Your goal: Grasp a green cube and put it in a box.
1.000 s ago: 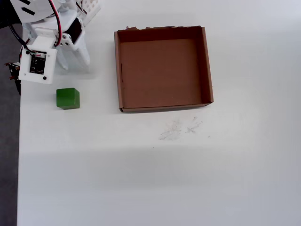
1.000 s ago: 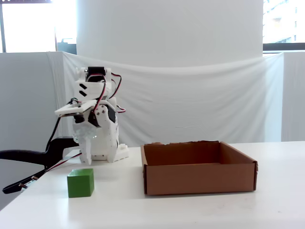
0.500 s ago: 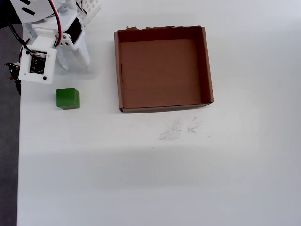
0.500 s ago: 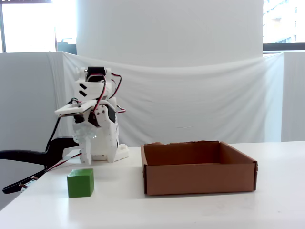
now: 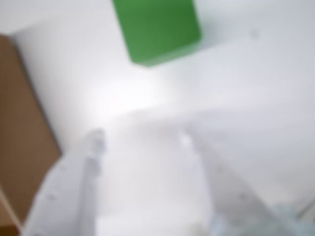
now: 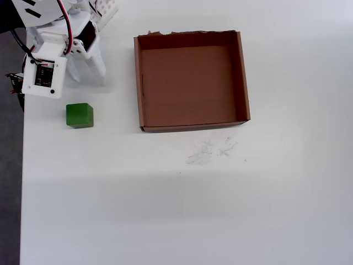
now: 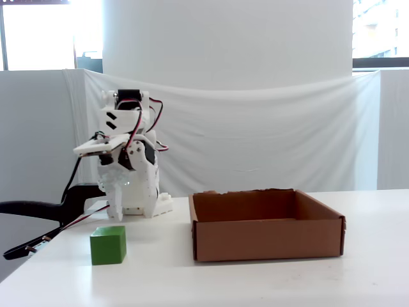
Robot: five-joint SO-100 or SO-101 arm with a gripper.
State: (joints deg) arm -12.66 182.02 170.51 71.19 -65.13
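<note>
The green cube rests on the white table to the left of the box in the overhead view. It stands apart from the box in the fixed view too, where the cube is nearest the camera. My gripper hangs open just behind the cube, fingers pointing down, with nothing between them. The blurred wrist view has the cube at the top, ahead of my gripper. A brown strip of the box runs down its left edge.
The arm's white base and its black and red cables sit at the table's left end. The table's left edge runs close beside the cube. Faint scribbles mark the table in front of the box.
</note>
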